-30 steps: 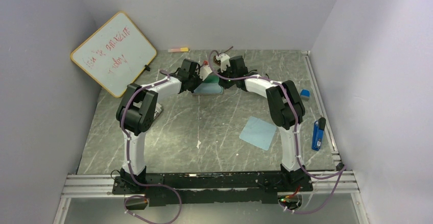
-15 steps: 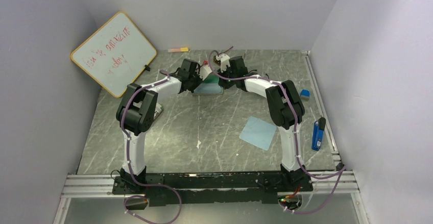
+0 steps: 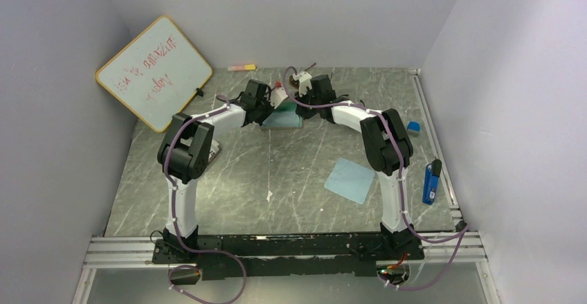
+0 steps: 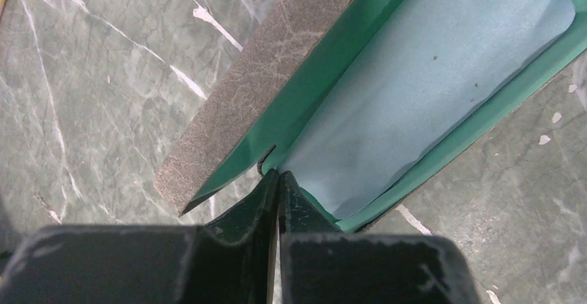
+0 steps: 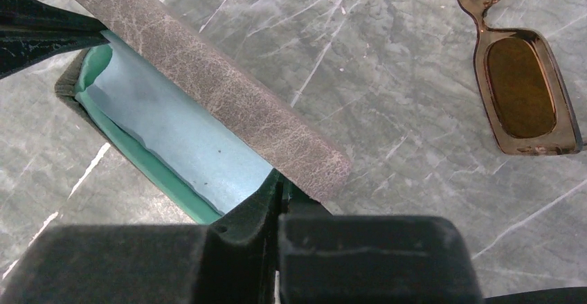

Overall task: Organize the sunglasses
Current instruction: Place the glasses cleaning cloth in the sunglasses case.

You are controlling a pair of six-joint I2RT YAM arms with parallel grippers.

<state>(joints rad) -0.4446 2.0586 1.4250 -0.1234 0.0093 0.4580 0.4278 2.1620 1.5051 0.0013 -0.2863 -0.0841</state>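
Evidently both arms met at the open brown case, one at each end of it. The left end effector had its jaws pressed together, tips at the case's end wall by the green lining. The right end effector was likewise closed, tips at the opposite end under the lid. Whether either pinched the lining could not be told. A light blue cloth lay inside the case, with no glasses on it. The brown sunglasses lay on the tabletop near the case on its lid side, apart from it; the black pair was not seen. Judged step: steadying the case open to receive a pair. Done well, one end would stay braced so the case could not skid, the lid kept back, and the freed arm would take the brown pair by the bridge, not the lenses. Against the earlier top view almost nothing differed: both arms stayed at the case, the right wrist perhaps slightly shifted.
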